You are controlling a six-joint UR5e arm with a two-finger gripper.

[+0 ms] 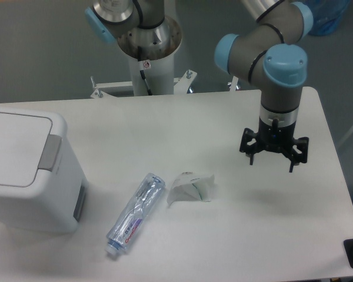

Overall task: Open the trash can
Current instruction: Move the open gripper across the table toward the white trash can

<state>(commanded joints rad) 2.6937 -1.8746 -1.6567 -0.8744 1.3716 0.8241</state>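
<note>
Zero progress so far: trash can [29, 170] lid's shut, gripper [274, 157] hangs well right of it, fingers spread, holding nothing.

Robotics laboratory. An industrial arm [270, 44] with grey links and blue joint caps reaches over a plain white counter [223, 223]; a round metal base [146, 44] is bolted to a white bracket [142, 86] at the counter's far edge. Behind lies a bare grey floor [41, 53]. The test objects laid out on the counter are a white trash can [29, 170], a plastic bottle [135, 212] and a crumpled white wrapper [191, 187].
</note>
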